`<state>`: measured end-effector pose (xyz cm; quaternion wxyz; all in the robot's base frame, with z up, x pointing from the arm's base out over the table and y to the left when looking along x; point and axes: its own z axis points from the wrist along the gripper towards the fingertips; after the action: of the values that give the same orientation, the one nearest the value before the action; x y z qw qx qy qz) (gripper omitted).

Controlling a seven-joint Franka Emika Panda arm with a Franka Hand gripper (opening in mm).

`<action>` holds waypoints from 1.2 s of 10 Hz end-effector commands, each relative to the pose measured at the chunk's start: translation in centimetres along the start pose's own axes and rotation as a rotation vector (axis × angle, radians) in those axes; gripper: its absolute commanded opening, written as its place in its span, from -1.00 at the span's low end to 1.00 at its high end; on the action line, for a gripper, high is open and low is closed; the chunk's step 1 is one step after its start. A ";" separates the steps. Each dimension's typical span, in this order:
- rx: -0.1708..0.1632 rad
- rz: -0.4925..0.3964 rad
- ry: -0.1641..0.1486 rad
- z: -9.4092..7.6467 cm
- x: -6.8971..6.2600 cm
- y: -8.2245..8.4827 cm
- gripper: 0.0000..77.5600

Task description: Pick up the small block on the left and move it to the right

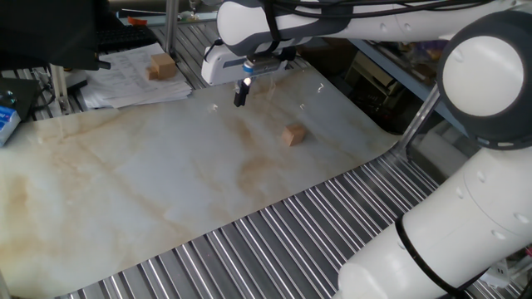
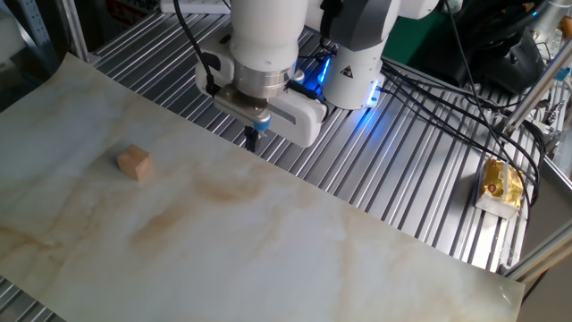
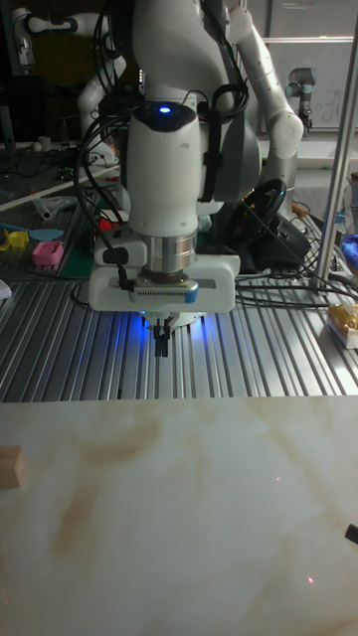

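Note:
The small block (image 1: 292,134) is a plain tan cube lying alone on the marbled sheet; it also shows as the small block (image 2: 134,163) and, at the left edge of the tall view, as the small block (image 3: 10,465). My gripper (image 1: 241,98) hangs above the sheet's far edge, well apart from the cube. Its two dark fingers are pressed together with nothing between them, as seen on the gripper (image 2: 252,139) and the gripper (image 3: 161,346).
A larger tan wooden block (image 1: 162,66) rests on papers (image 1: 133,79) beyond the sheet. Ribbed metal table (image 2: 402,188) surrounds the marbled sheet (image 2: 223,233). A yellow packet (image 2: 500,183) lies at the right. The robot base (image 2: 357,54) and cables stand behind the gripper.

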<state>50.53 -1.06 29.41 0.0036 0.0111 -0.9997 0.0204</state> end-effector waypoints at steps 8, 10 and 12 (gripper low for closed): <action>-0.001 0.020 -0.013 0.0 0.0 -0.1 -1.00; -0.001 0.010 -0.013 0.1 0.0 -0.5 -1.00; 0.002 0.003 -0.013 0.0 -0.1 -0.6 -1.00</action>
<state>50.41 -1.38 29.23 -0.0019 0.0036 -0.9998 0.0198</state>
